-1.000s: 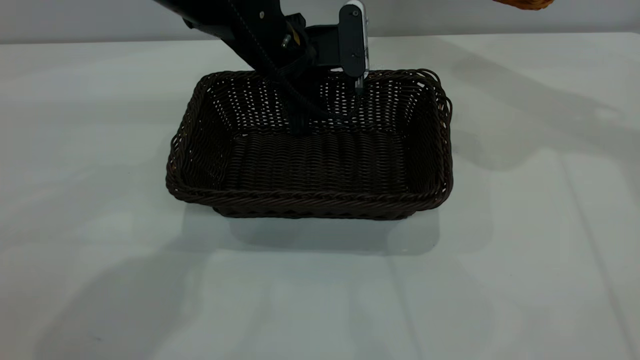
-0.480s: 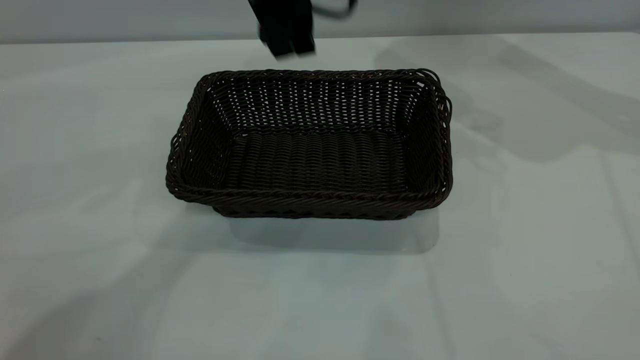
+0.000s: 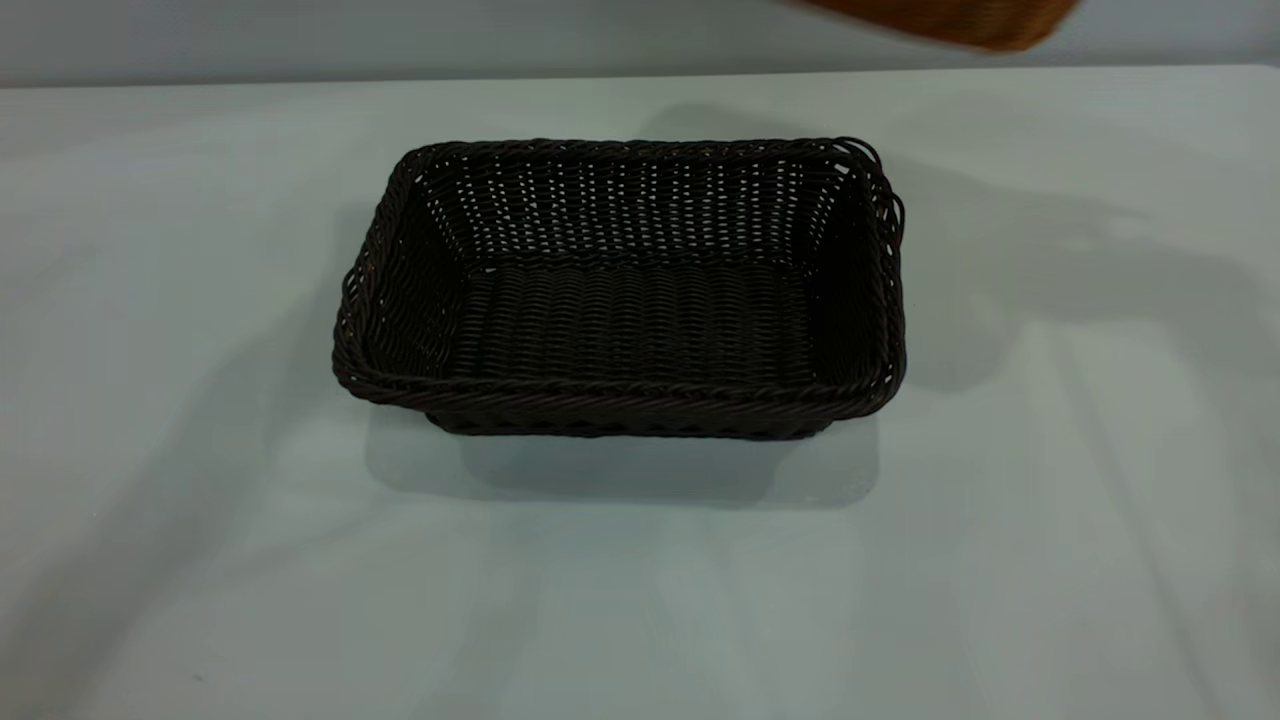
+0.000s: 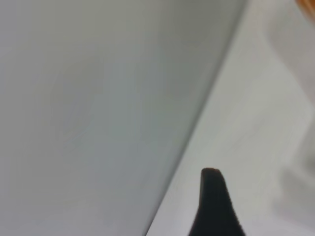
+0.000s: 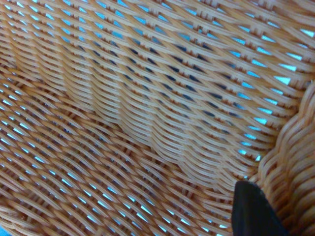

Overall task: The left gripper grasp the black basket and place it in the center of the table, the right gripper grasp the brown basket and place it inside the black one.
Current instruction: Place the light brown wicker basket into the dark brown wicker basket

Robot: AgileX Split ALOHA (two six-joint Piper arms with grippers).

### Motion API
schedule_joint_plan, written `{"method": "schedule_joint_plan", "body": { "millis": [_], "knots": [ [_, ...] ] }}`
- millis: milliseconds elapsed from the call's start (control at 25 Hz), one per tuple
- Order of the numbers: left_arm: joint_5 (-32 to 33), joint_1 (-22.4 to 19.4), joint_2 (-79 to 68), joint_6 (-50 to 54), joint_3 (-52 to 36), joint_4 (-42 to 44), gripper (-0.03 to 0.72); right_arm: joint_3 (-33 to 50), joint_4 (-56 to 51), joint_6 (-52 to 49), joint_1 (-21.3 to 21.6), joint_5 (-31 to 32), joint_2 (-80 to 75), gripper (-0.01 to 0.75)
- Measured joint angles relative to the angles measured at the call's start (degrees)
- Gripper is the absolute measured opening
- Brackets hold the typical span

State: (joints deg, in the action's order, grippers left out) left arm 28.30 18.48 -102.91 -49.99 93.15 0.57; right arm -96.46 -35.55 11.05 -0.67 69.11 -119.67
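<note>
The black basket (image 3: 620, 290) stands upright and empty in the middle of the table (image 3: 200, 560). The brown basket (image 3: 950, 18) shows only as a blurred orange-tan strip at the top right of the exterior view, up in the air behind the black basket. In the right wrist view its woven inside (image 5: 123, 113) fills the picture. My right gripper (image 5: 268, 206) is shut on the braided rim (image 5: 295, 162), with one dark finger (image 5: 248, 209) inside the wall. My left gripper (image 4: 212, 201) shows only as a dark blurred tip over the bare table, away from both baskets.
A pale grey wall (image 3: 400, 35) runs behind the table's far edge. Soft arm shadows lie on the table at the right and left of the black basket.
The left arm has let go of the black basket's back wall and risen out of the exterior view. The brown basket has come in lower and farther left at the top right.
</note>
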Motion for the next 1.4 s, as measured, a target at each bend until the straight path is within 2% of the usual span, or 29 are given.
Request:
{"method": "schedule_joint_plan", "body": {
  "millis": [200, 320, 560, 920, 1040, 1240, 1320, 1400],
  "knots": [
    [1.2, -0.3, 4.4, 4.1, 0.0, 0.0, 0.447, -0.1, 0.9, 4.7, -8.8, 0.0, -5.9, 0.146],
    [2.1, -0.3, 5.3, 4.4, 0.0, 0.0, 0.447, -0.2, 1.4, 6.3, -11.7, -0.1, -10.1, 0.146],
    [5.3, -0.3, 5.6, 4.4, 0.0, 0.0, 0.447, -0.2, 1.9, 7.5, -12.3, -0.6, -15.3, 0.147],
    [5.8, -0.3, 5.6, 4.6, 0.0, 0.0, 0.447, -0.2, 2.8, 8.0, -14.0, -2.3, -17.1, 0.17],
    [6.2, -0.3, 5.6, 4.6, 0.0, 0.0, 0.447, -0.2, 3.2, 8.1, -14.7, -2.8, -17.1, 0.262],
    [7.0, -0.3, 5.7, 4.6, 0.0, -0.1, 0.447, -0.6, 2.5, 8.6, -15.3, -2.0, -17.1, 0.512],
    [7.2, -0.3, 5.8, 4.6, 0.0, -0.1, 0.447, -1.2, 2.8, 8.8, -15.4, -1.3, -17.1, 0.584],
    [7.3, -0.3, 6.2, 4.6, 0.0, -0.1, 0.447, -2.4, 4.6, 8.5, -15.4, -0.6, -17.1, 0.622]
  ]
}}
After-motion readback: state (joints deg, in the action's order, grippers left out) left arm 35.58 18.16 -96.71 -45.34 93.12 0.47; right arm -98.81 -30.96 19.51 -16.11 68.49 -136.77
